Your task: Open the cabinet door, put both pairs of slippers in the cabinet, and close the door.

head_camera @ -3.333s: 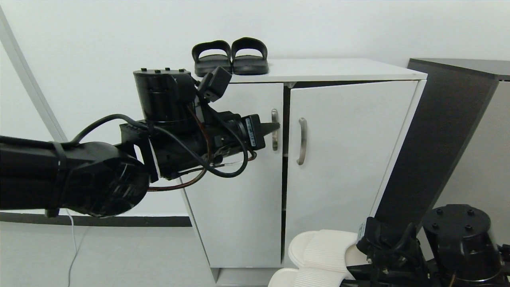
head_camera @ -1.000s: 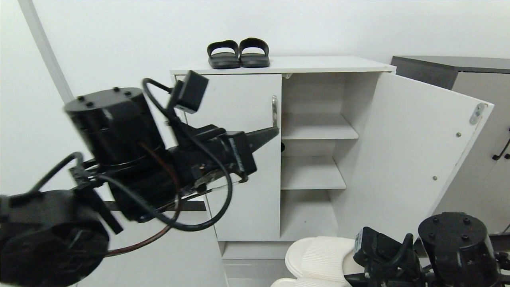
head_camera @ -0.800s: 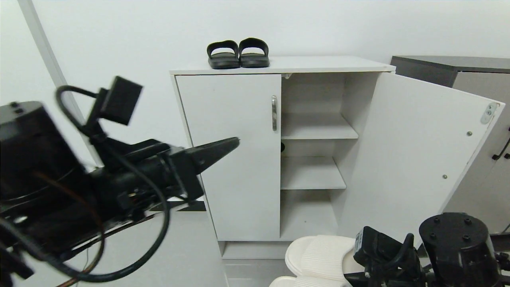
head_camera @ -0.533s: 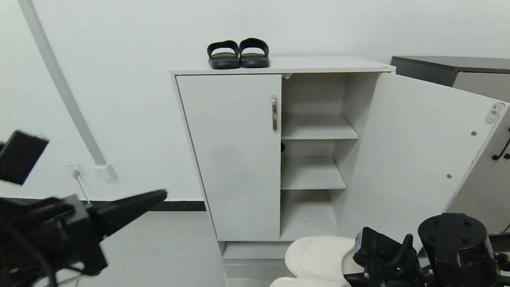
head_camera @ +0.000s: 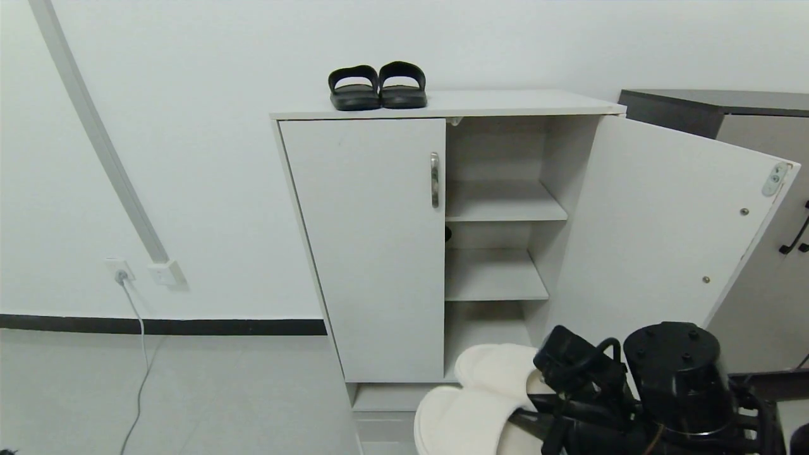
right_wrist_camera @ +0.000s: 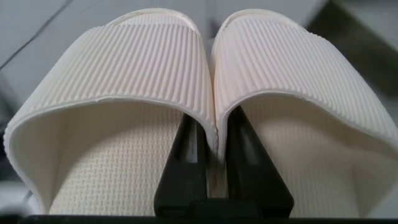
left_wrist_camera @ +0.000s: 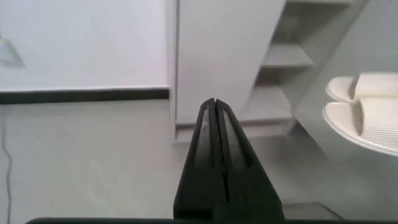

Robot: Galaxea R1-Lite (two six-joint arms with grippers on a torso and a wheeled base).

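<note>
One wall socket (head_camera: 119,273) w/ a grey cable (head_camera: 140,360) hanging from it is seen far left, low on the wall. The left claw (left_wrist_camera: 214,104) is shown in the left wrist view w/ its fingers pressed together. It is held over the floor (left_wrist_camera: 93,162) and pointed toward the base of the cabinet (left_wrist_camera: 214,56). The black slippers (head_camera: 377,88) are set side by side, touching, on the cabinet top near its left end. The left door (head_camera: 373,253) is shut, w/ a metal handle (head_camera: 435,180) upright at its right edge. The right half is open, w/ two shelves (head_camera: 499,202) and a bottom compartment exposed. The right door (head_camera: 657,234) is swung wide to the right. The white slippers (head_camera: 471,404) are held low in front of the open half, approx. level w/ the bottom compartment. They are gripped by the right claw (head_camera: 528,417). In the right wrist view one finger is tucked under each strap, and the two touching inner walls are pinched between them (right_wrist_camera: 211,155). A dark cabinet (head_camera: 714,104) stands far right, behind the open door.
</note>
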